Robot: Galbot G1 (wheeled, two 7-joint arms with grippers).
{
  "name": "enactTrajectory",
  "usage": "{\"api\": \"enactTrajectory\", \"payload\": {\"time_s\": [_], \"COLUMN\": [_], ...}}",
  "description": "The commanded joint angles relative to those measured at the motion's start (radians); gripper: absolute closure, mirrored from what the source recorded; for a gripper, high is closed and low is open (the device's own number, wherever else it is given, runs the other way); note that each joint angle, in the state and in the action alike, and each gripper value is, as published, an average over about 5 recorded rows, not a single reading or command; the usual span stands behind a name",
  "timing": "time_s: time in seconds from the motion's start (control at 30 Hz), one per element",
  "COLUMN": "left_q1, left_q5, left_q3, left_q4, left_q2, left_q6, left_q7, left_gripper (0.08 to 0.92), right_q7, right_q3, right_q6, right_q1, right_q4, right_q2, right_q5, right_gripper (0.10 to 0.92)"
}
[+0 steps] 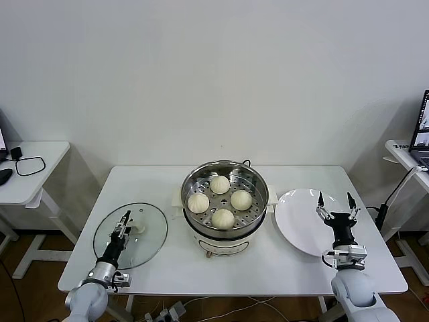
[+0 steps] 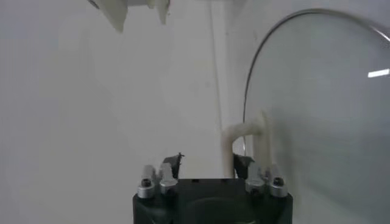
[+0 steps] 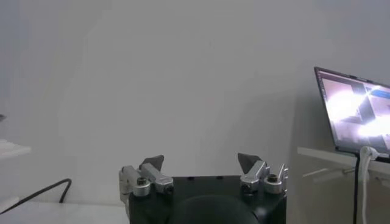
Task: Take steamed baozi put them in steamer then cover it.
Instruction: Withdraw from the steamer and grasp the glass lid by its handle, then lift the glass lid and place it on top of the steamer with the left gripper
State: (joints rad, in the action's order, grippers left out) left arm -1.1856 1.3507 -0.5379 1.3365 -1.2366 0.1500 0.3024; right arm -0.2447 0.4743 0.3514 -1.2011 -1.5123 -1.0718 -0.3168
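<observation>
Four cream-white baozi in shiny steel steamer, white base. Clear glass cover, white handle beside black left gripper. White plate.

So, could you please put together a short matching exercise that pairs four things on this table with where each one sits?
Things:
1. four cream-white pleated baozi
2. round clear glass lid with white handle
3. flat white round plate
4. shiny stainless-steel steamer on white base

Places:
A. middle of the table
B. on the table at the robot's left, under the left gripper
C. on the perforated tray inside the steamer
D. on the table at the robot's right, under the right gripper with its jaws open

Pairs: 1-C, 2-B, 3-D, 4-A
</observation>
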Motion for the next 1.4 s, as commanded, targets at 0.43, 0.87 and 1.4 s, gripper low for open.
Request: {"api": "enactTrajectory", "payload": {"time_s": [0.43,0.87,1.4], "left_q1": [-0.051,-0.083,0.082], "left_q5": [-0.173,-0.305,-0.107], "left_q3": [-0.014,-0.046,0.524], "left_q4": [0.168,0.778,0.838], "left_q2": [0.03,0.125,0.001], "left_q6": [-0.038,-0.257,-0.576], "left_q7": [-0.044,-0.244,-0.523], "left_gripper": [0.812,0.814,0.814], "right_q7": [0.002,-0.001,-0.004], "right_q3": [0.003,0.001,0.009], "right_q6": [0.005,0.003,-0.005], "right_q1": [-0.004,0.005,0.004], "right_q4": [-0.003,-0.018,-0.031], "right_q2": [-0.007,-0.003,-0.006], "right_q5": [0.012,0.018,0.016], "right_gripper": [0.203,0.203,0.203]}}
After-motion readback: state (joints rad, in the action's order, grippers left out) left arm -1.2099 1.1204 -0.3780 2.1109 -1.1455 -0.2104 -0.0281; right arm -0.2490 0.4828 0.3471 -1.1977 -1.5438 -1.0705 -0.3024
